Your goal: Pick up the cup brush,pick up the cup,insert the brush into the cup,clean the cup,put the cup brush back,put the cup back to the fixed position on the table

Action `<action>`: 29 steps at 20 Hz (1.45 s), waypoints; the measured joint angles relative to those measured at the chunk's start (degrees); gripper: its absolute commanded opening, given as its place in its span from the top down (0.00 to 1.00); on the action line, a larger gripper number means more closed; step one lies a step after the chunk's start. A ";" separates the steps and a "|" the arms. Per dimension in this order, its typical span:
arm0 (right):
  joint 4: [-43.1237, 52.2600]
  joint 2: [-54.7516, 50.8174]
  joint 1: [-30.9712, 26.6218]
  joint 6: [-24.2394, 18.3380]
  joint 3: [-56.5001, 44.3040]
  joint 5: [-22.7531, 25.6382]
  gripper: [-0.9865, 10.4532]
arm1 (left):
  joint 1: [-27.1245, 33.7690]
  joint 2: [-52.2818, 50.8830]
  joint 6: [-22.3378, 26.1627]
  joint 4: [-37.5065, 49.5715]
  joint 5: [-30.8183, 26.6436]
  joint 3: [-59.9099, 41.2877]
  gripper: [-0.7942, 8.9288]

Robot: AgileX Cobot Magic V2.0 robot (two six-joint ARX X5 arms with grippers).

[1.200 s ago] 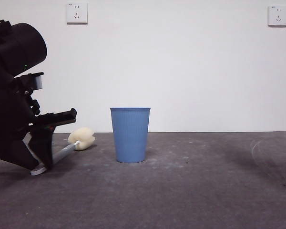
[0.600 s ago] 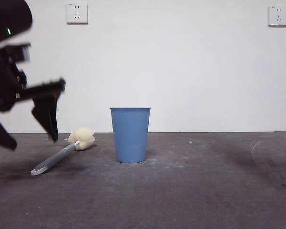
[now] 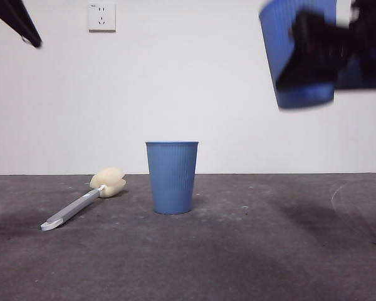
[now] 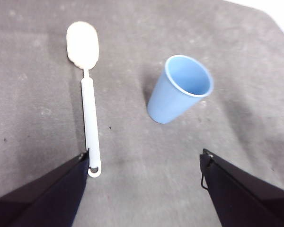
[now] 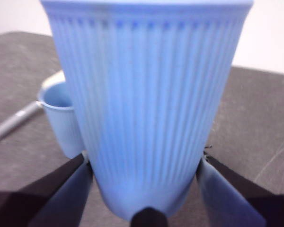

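Backdrop: plain white wall (image 3: 238, 94) above the dark grey mottled table (image 3: 250, 251). Wall sockets: one (image 3: 101, 17) whole at upper left; a second at upper right mostly hidden behind the raised arm.

Cups, blue, ribbed: two.
- Item 1, the held cup (image 3: 299, 53): high in the air at upper right of the front view, well clear of the table, tilted a little, blurred; its rim is cut off by the picture's edge. In the right wrist view it (image 5: 146, 104) fills most of the picture, side toward the camera.
- Item 2, the standing cup (image 3: 172, 177): upright on the table near the middle, mouth open and empty as seen from the left wrist (image 4: 180, 89). Partly hidden behind item 1 in the right wrist view (image 5: 61, 118).

Cup brush (image 3: 81, 200): one, lying flat on the table, beside the standing cup but apart from it, sponge head toward the wall. Seen full length from the left wrist (image 4: 87, 94); only a grey stretch of handle and part of the cream sponge head show in the right wrist view (image 5: 12, 124).

Grippers: two.
- Right gripper (image 5: 144, 177): jaws pressed against both sides of the held cup near its base.
- Left gripper (image 4: 144, 163): jaws spread wide, nothing between them, raised above the table over the brush and standing cup; only a black tip (image 3: 15, 22) shows at the front view's upper left corner.
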 measured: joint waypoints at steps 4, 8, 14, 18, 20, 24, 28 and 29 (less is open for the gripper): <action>14.40 12.94 -8.31 0.37 0.00 -9.49 0.92 | 0.00 -3.13 0.22 -3.65 0.94 0.00 0.52; 25.22 27.21 -13.40 0.44 0.07 -15.02 0.92 | -0.02 -3.19 0.63 -4.55 1.03 -0.02 0.52; 30.60 41.79 -14.43 -0.39 7.30 -19.39 0.92 | -0.15 -3.15 0.72 -4.57 1.03 -0.02 0.52; 31.61 48.74 -15.19 -1.46 12.46 -20.70 0.92 | -0.17 -3.15 1.14 -4.57 1.03 -0.02 0.52; 32.52 51.71 -15.91 -1.86 14.34 -21.27 0.92 | -0.17 -3.15 1.22 -4.57 1.05 -0.02 0.52; 33.20 56.30 -16.79 -2.08 16.17 -22.36 0.92 | -0.17 -3.15 1.90 -4.57 1.03 -0.02 0.52; 33.40 57.92 -16.79 -2.08 16.24 -23.45 0.92 | -0.17 -3.13 2.34 -4.57 1.03 -0.02 0.52; 33.62 58.23 -16.79 -2.08 16.28 -23.52 0.92 | -0.17 -3.10 2.49 -4.57 1.03 -0.02 0.52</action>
